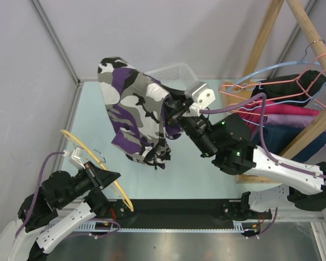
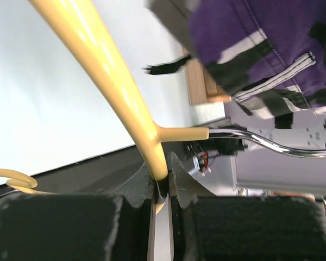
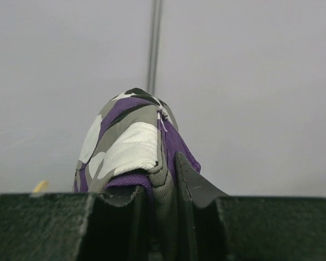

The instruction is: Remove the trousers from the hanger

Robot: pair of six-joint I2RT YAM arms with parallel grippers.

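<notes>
The trousers [image 1: 133,109], purple, black and white camouflage cloth, hang in the air over the middle of the table. My right gripper [image 1: 174,111] is shut on their right edge; in the right wrist view the cloth [image 3: 136,141] bunches up between the jaws of the right gripper [image 3: 162,187]. The yellow hanger [image 1: 92,155] is apart from the trousers, down at the left. My left gripper [image 1: 106,179] is shut on its curved arm. In the left wrist view the hanger [image 2: 114,81] runs up from the left gripper [image 2: 161,179], its metal hook [image 2: 271,145] pointing right.
A white basket [image 1: 171,73] stands at the back of the table behind the trousers. A wooden rack [image 1: 309,32] at the right carries pink wire hangers [image 1: 271,89], a light blue hanger [image 1: 277,69] and pink and navy garments [image 1: 293,122].
</notes>
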